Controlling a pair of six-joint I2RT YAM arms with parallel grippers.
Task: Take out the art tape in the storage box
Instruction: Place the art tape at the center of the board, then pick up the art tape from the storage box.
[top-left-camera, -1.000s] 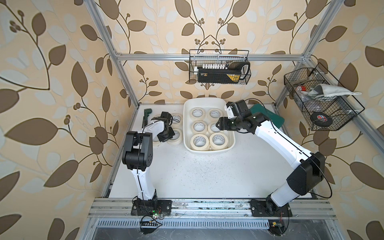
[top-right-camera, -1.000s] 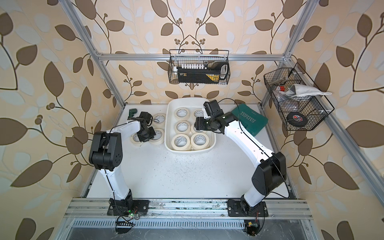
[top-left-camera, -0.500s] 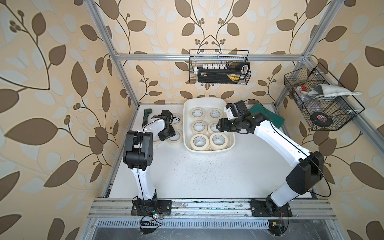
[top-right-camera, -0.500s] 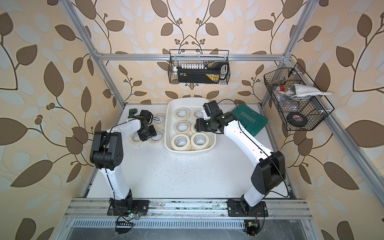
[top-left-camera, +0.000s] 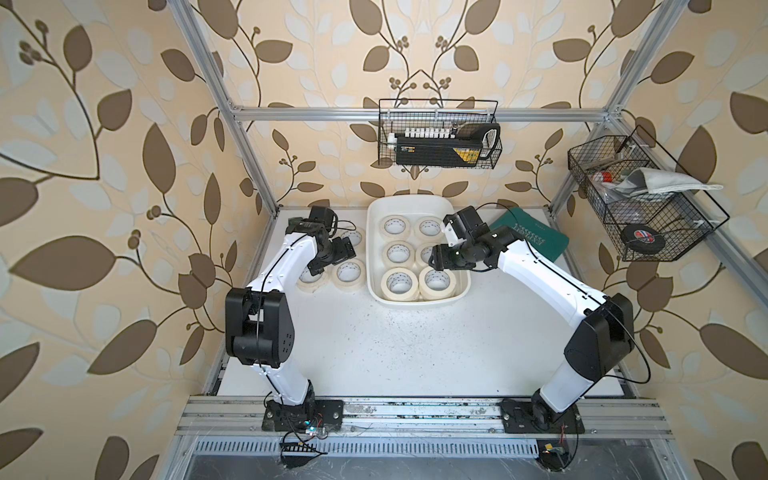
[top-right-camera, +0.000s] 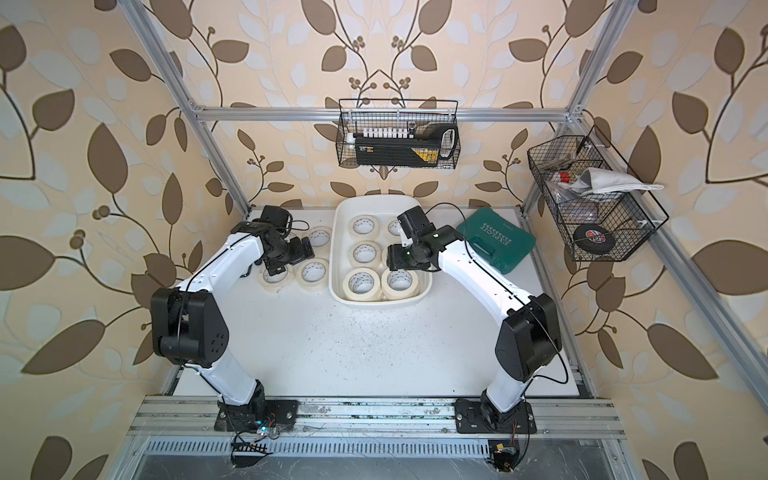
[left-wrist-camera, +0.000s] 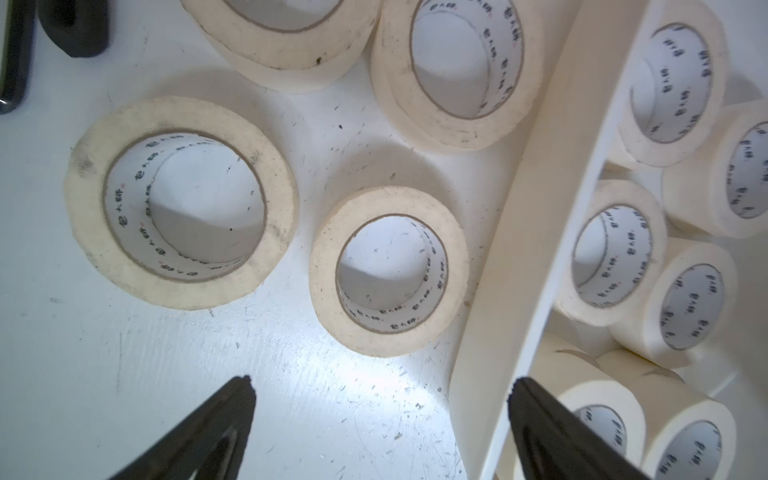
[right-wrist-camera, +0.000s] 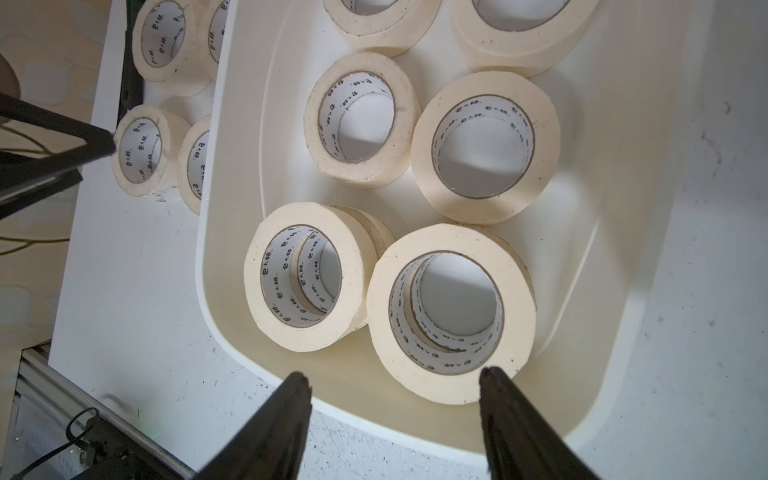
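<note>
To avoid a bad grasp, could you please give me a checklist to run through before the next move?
1. The left gripper is open and empty: ok.
2. The right gripper is open and empty: ok.
3. It hangs above the storage box: ok.
4. It is centred on the nearest art tape roll: cannot tell.
5. The rolls outside the box lie flat on the table: ok.
6. The storage box is emptied: not ok, rolls remain inside.
</note>
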